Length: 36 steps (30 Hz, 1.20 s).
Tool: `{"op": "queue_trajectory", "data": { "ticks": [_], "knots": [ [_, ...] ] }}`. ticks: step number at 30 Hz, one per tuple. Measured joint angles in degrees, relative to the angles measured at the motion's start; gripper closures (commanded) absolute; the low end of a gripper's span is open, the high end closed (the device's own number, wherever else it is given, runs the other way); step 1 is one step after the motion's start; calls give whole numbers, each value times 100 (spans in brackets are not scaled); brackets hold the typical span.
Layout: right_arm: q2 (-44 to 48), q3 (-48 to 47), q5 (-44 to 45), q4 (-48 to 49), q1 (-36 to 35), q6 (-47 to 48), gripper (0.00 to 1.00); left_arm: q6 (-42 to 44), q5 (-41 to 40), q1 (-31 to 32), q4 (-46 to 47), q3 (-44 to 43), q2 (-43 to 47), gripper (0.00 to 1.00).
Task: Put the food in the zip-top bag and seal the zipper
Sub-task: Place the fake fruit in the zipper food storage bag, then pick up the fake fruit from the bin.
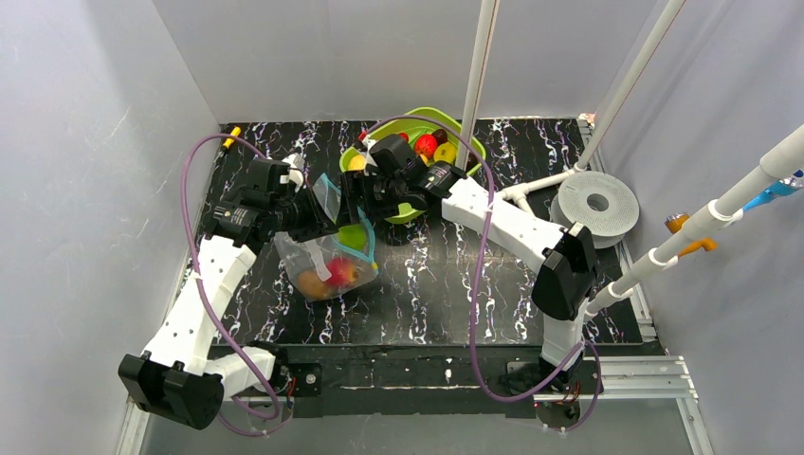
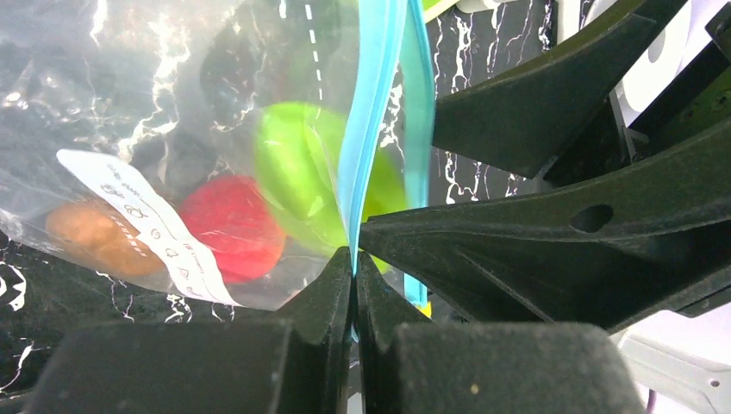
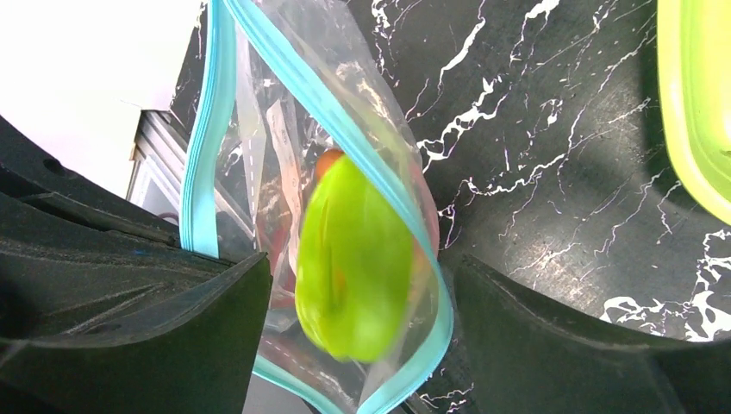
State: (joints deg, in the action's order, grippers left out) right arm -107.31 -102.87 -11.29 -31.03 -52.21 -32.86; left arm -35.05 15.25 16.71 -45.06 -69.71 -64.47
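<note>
The zip-top bag (image 1: 327,267) hangs above the black marbled table, mouth up. My left gripper (image 2: 354,259) is shut on one side of its blue-teal zipper (image 2: 371,129). A red food (image 2: 231,226) and an orange-brown one (image 2: 90,237) lie inside behind the white label (image 2: 146,224). My right gripper (image 3: 358,269) stands open over the bag's mouth, straddling the zipper (image 3: 207,129). A blurred green food (image 3: 353,267) hangs between its fingers, touching neither, inside the open mouth. In the left wrist view it shows through the plastic as a green food (image 2: 297,168). More food (image 1: 427,144) lies in the tray.
The lime-green tray (image 1: 474,150) sits just behind the right gripper (image 1: 353,213), and its rim (image 3: 694,103) shows in the right wrist view. A white roll (image 1: 597,204) lies at the table's right edge. White poles cross the back right. Grey walls close in the sides.
</note>
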Motion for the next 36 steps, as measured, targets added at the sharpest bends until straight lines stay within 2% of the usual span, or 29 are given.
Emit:
{"op": "queue_trajectory", "data": {
  "ticks": [4,21,24,30,36],
  "knots": [
    [2,2,24,-20,11,109,8,2,-2,0,-33,0,24,100],
    [621,151,0,-35,-7,555,8,37,-299,2,-39,0,24,100],
    [730,151,0,-33,-7,706,10,57,-564,2,-76,0,33,100],
    [1008,151,33,-11,-7,990,8,225,-1379,2,-341,-37,256,100],
    [1287,15,299,55,-7,1250,7,619,-2142,2,-658,-481,398,100]
  ]
}}
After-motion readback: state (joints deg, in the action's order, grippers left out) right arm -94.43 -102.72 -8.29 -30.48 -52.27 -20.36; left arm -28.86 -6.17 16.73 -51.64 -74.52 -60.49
